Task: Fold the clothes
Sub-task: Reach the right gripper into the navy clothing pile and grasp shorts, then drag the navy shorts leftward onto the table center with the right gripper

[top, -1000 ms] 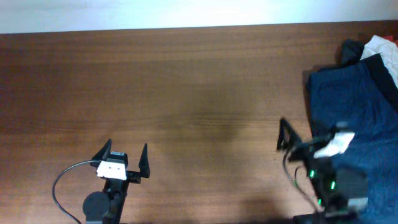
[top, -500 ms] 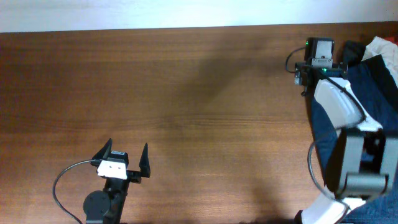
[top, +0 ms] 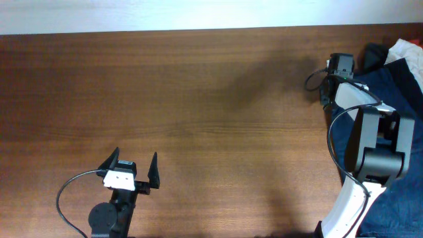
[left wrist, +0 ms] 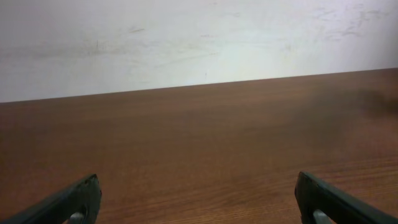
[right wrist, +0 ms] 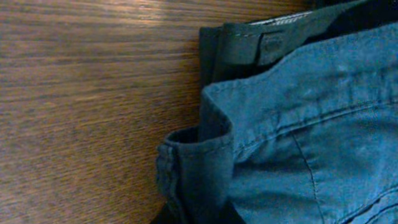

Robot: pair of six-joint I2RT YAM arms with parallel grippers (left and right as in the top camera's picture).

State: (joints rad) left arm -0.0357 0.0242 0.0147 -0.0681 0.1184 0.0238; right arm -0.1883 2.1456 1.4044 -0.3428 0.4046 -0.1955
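The clothes lie in a pile at the table's right edge. A navy blue garment (top: 411, 142) is on top, with a white piece (top: 406, 49) and a dark piece (top: 371, 56) behind it. My right gripper (top: 328, 89) is at the pile's far left corner. In the right wrist view the navy garment's (right wrist: 298, 124) hemmed corner is bunched between the jaws of my right gripper (right wrist: 199, 214), over a dark grey piece (right wrist: 249, 43) with a button. My left gripper (top: 135, 158) is open and empty at the front left, also in the left wrist view (left wrist: 199, 211).
The brown wooden table (top: 198, 99) runs left from the pile. A white wall (left wrist: 199, 37) stands behind the table's far edge. The left arm's cable (top: 63, 195) loops at the front left. My right arm (top: 370, 152) reaches over the pile.
My right arm swung from the table's front to the far corner of the pile, then dropped slightly onto the navy garment's corner. The left arm has not moved.
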